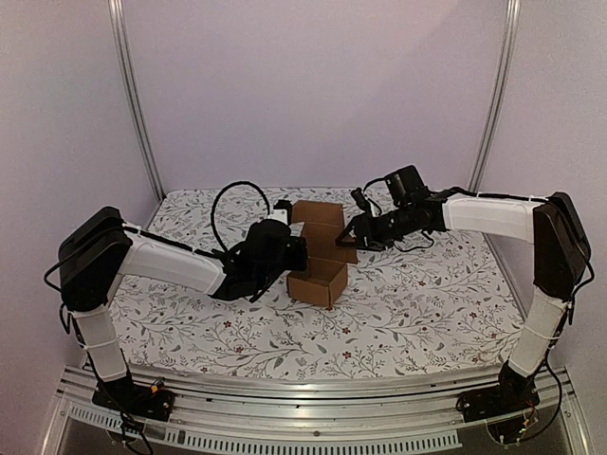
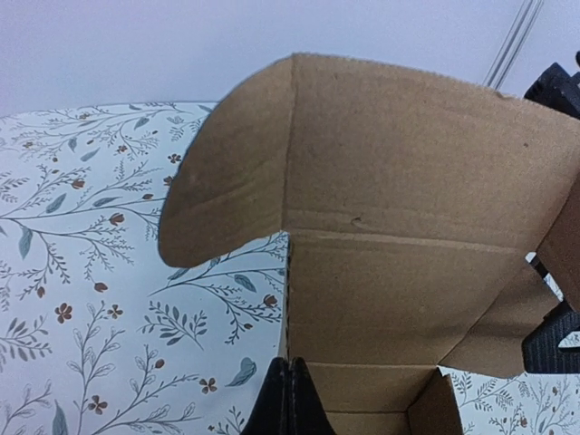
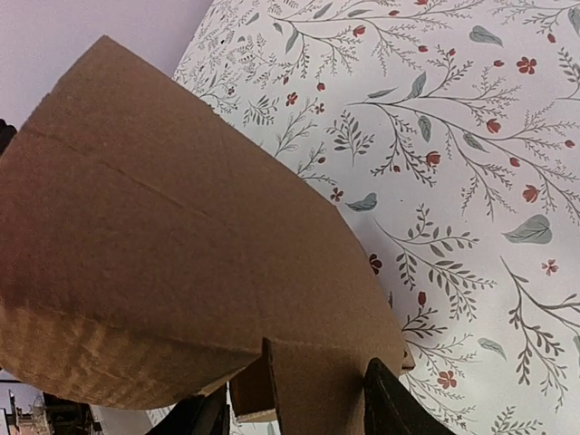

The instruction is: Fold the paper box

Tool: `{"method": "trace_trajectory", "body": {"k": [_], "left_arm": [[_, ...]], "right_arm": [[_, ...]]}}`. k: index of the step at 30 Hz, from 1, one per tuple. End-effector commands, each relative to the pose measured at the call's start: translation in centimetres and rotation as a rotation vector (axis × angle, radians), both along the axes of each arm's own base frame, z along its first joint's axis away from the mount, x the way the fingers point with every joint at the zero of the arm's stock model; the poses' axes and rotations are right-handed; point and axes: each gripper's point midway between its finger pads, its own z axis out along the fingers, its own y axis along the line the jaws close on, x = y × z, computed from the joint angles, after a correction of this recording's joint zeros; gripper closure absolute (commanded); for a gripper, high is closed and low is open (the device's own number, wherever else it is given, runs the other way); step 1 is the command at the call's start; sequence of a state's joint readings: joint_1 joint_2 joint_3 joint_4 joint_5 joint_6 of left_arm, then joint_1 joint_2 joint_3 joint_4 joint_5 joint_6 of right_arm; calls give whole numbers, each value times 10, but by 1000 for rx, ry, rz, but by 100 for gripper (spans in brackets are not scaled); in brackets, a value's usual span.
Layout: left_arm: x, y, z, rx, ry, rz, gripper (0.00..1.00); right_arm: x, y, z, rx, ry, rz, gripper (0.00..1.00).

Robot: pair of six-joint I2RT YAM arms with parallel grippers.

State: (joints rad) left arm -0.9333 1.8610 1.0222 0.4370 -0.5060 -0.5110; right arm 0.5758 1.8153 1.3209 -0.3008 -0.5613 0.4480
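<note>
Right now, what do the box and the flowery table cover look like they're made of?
The paper box: plain brown cardboard, matte, probably corrugated, going by faint ribbing near its cut edge. The table cover: white with a printed leaf-and-flower pattern, smooth and flat; cloth or vinyl, hard to tell.

A white cloth (image 1: 427,313) printed with leafy sprigs and small red flowers is lying spread flat. Two metal posts (image 1: 137,104) (image 1: 495,95) are rising from the cloth's far corners. A plain pale wall (image 1: 313,85) is standing behind the cloth. A metal rail (image 1: 313,387) is running along its near edge.
</note>
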Motion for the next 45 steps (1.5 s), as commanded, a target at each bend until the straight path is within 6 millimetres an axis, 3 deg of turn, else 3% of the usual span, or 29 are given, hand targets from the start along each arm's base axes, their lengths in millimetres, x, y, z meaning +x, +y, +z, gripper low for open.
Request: {"method": "trace_trajectory", "body": {"k": [1,4,8,17,22,25,32,39,45], "left_arm": [[-5,-9,-7,0,13,-22,100],[-7,-9,-1,15,-5,-43,100],[-7,-10,5,59,-44,-126,100],[-13,-31,12,29,-79,-414,100],[-15,-45,28,-44,-57,-553,100],[-18,-54,37,-57,-45,-615,100],[-24,-73,44,-95,-8,-711,100],[-24,-80,42,-112,17,-723,100],[-24,-75,37,-84,10,-711,100]], "right_arm": [[-13,13,9,91,41,96,49],[-23,2,10,88,58,187,45],[-27,-35,1,24,62,276,42],[-66,-118,-16,-225,-182,733,33],[-52,-139,-26,-289,-275,802,33],[-39,-137,-28,-299,-320,786,31],[-30,-98,-13,-233,-430,754,33],[-39,-80,0,-133,-423,733,38],[-75,-89,11,-79,-375,826,32]]}}
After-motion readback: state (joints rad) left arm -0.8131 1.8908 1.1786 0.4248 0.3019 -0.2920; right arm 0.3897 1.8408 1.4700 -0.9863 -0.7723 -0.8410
